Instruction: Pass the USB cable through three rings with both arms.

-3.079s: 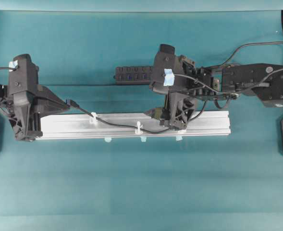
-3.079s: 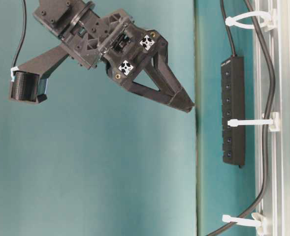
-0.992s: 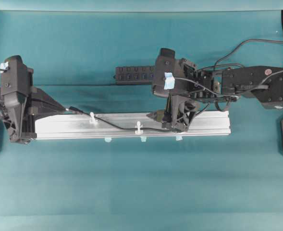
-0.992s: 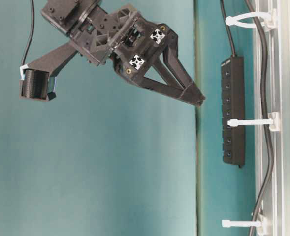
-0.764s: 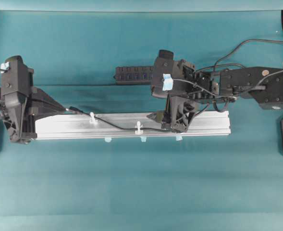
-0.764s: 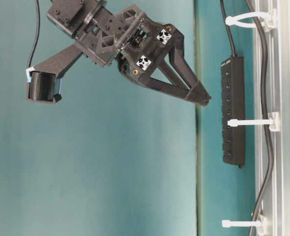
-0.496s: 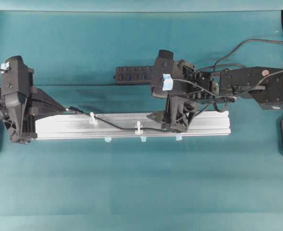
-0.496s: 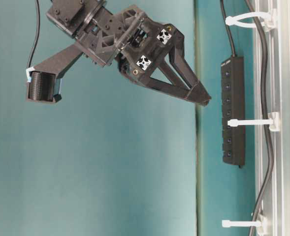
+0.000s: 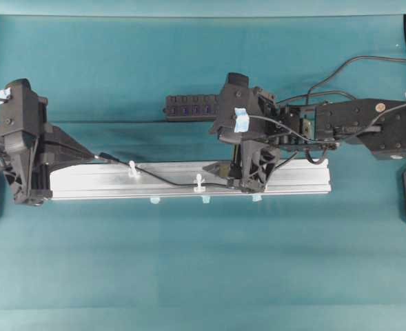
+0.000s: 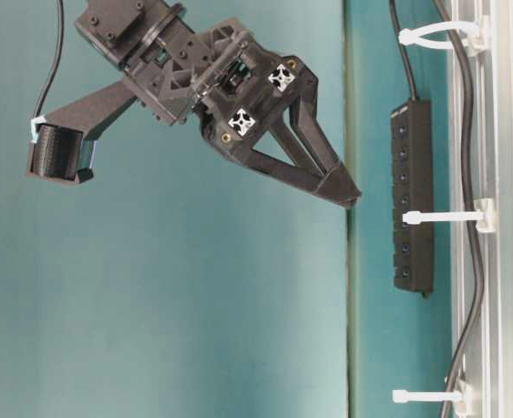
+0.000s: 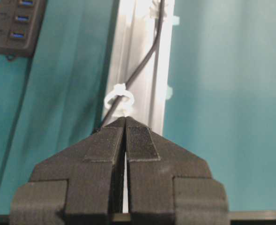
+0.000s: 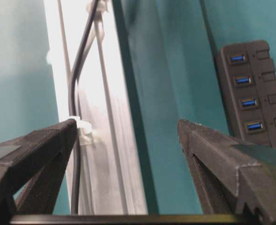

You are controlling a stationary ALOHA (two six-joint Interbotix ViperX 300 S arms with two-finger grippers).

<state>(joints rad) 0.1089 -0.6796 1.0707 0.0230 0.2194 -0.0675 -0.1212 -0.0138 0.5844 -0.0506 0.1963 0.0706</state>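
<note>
Over the rail (image 9: 189,181), the right gripper (image 9: 220,167) has tipped slightly, jaws wide and empty. The left gripper (image 11: 124,123) stays shut and empty near the cable (image 9: 161,179), so threading looks nearly finished.

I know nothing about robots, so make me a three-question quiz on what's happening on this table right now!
1. True or false: the left gripper has its fingers spread wide.
2. The USB cable lies along which thing: (a) the silver rail, (b) the USB hub?
3. What colour are the rings?

Key: 1 false, they are shut. 2 a. 3 white.
</note>
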